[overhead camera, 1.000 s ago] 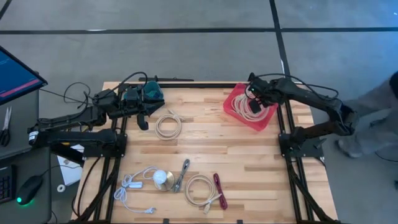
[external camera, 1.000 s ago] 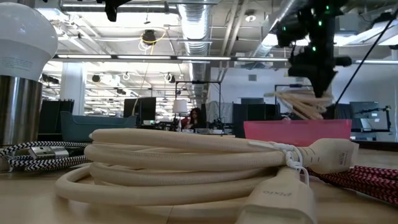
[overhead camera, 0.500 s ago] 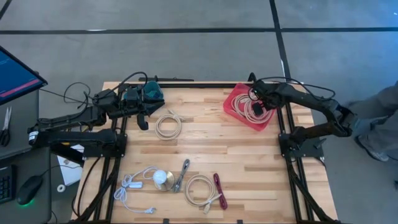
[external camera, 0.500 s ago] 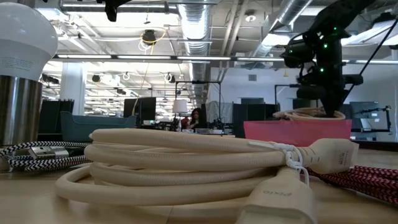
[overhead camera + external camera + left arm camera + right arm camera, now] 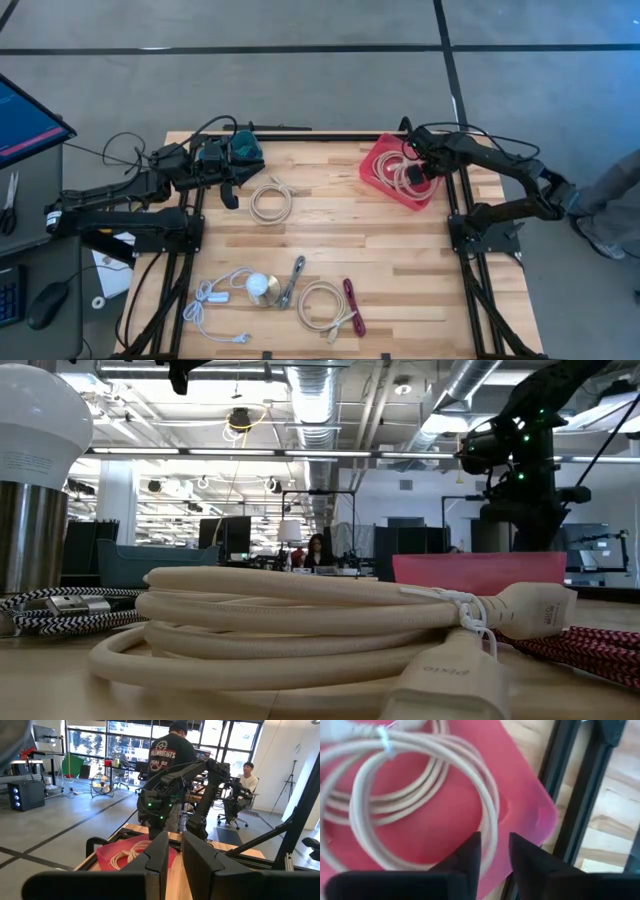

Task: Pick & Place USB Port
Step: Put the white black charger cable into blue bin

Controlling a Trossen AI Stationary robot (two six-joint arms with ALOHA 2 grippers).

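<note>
A cream coiled USB cable (image 5: 404, 178) lies flat in the red bin (image 5: 378, 152) at the table's far right; the right wrist view shows the coil (image 5: 415, 775) on the bin's floor (image 5: 520, 785). My right gripper (image 5: 494, 851) points steeply down into the bin, open. One strand (image 5: 492, 817) of the coil runs between its fingertips, with a gap showing on one side. In the low view its fingers dip behind the bin's rim (image 5: 478, 570). My left gripper (image 5: 231, 193) waits level at the far left, a narrow slit between its fingers (image 5: 176, 855), holding nothing.
A second cream coil (image 5: 270, 203) lies left of the middle. Near the front edge are a white charger with its cord (image 5: 222, 300), a bulb (image 5: 262, 288), a metal piece (image 5: 292, 282), another cream coil (image 5: 322, 305) and a red braided cable (image 5: 353, 306). A person (image 5: 612, 195) stands beyond the right edge.
My right gripper has gone down into the red bin, shifting a little toward the table's right and near edges. The cream coil, which hung from it above the bin's rim, has sunk below the rim and now lies on the bin's floor.
</note>
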